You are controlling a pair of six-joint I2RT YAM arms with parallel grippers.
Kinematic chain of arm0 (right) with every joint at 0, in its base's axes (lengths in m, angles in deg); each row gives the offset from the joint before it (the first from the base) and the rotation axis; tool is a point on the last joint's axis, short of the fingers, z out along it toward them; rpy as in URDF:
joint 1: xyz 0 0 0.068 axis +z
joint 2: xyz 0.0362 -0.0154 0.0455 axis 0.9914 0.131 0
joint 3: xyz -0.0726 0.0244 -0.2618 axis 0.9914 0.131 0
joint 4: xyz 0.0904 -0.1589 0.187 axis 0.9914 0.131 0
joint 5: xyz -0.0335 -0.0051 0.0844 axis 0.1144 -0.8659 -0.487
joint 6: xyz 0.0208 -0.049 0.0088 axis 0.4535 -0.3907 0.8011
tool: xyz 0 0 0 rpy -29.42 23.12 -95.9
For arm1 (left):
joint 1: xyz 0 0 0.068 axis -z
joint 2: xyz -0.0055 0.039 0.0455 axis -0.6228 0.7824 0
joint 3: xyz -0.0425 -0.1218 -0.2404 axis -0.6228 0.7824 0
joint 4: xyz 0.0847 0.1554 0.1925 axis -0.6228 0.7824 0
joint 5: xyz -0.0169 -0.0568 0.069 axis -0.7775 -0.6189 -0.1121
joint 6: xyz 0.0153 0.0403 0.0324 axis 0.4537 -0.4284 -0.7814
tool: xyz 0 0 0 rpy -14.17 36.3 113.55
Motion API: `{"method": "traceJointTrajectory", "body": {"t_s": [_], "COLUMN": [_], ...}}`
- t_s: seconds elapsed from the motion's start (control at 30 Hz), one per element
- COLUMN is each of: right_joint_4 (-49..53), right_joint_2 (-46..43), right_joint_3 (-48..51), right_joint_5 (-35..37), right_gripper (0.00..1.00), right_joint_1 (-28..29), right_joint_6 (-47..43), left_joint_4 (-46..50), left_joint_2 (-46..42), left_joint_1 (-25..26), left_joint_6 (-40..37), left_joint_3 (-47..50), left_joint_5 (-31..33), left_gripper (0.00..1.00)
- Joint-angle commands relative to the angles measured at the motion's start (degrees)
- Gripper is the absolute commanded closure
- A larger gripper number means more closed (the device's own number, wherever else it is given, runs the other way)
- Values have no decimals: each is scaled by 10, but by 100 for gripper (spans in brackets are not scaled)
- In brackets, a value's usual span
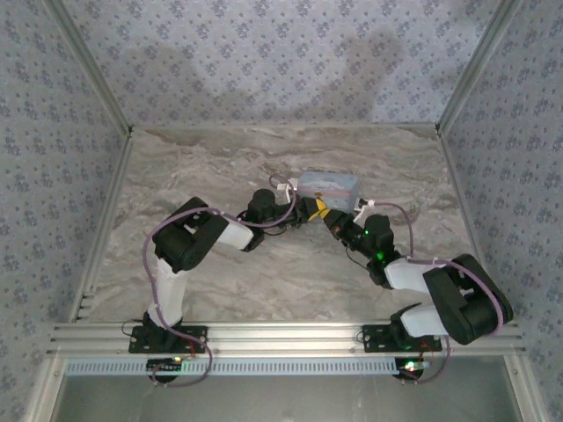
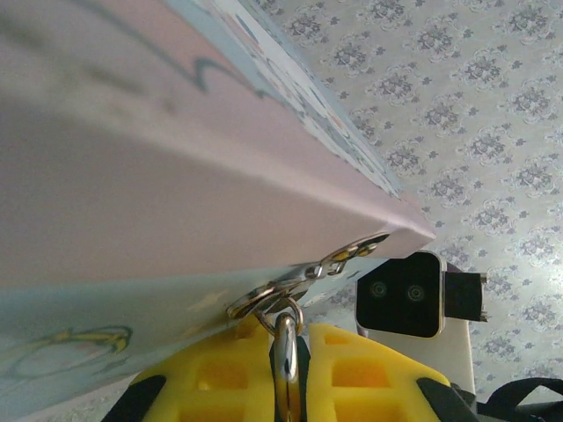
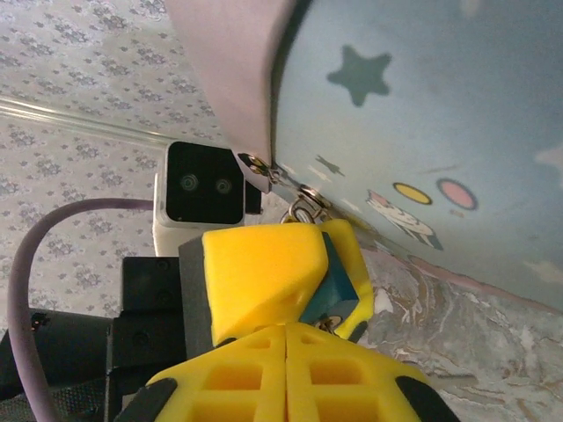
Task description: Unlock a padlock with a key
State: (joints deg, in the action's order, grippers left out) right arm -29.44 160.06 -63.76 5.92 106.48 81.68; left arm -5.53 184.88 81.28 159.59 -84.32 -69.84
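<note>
Pinches one padlock (image 2: pixel 283 309) at tin's (image 2: pixel 176 176) corner in closed left gripper (image 2: pixel 287 352). Opens right gripper (image 3: pixel 287 338) beside that padlock (image 3: pixel 339 294), near desk's (image 1: pixel 220 281) far edge.

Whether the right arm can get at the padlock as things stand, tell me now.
Probably yes: the barely open right gripper sits right beside the padlock, whose blue face toward it is uncovered; the left gripper clamps its sides.

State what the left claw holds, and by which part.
The left claw pinches the padlock by the sides of its blue body, next to the clasp of the tin.
</note>
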Motion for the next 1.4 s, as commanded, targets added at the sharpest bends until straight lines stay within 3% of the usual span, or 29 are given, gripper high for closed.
{"method": "traceJointTrajectory", "body": {"t_s": [0.0,0.07,0.3,0.53,0.8,1.13,1.23,1.37], "right_joint_4": [7,23,95,127,87,54,42,35], "right_joint_2": [-7,-26,-94,-125,-83,-40,-28,-25], "right_joint_3": [-2,10,37,47,28,2,-4,0], "right_joint_5": [1,0,1,7,1,-6,-11,-5], "right_gripper": [84,77,69,73,77,91,91,84], "right_joint_1": [-5,-4,-9,-20,-22,-23,-22,-21], "right_joint_6": [2,0,-13,-15,-14,-9,-6,-1], "left_joint_4": [-45,-45,-42,-43,-47,-51,-58,-62], "left_joint_2": [-7,-7,-9,-12,-13,-9,-4,-3], "left_joint_1": [10,6,-5,-5,0,5,6,6], "left_joint_6": [11,11,10,11,13,19,23,24], "left_joint_3": [-23,-23,-30,-31,-29,-28,-28,-24], "left_joint_5": [-30,-29,-29,-29,-31,-31,-31,-29], "left_gripper": [100,100,100,100,100,100,100,100]}}
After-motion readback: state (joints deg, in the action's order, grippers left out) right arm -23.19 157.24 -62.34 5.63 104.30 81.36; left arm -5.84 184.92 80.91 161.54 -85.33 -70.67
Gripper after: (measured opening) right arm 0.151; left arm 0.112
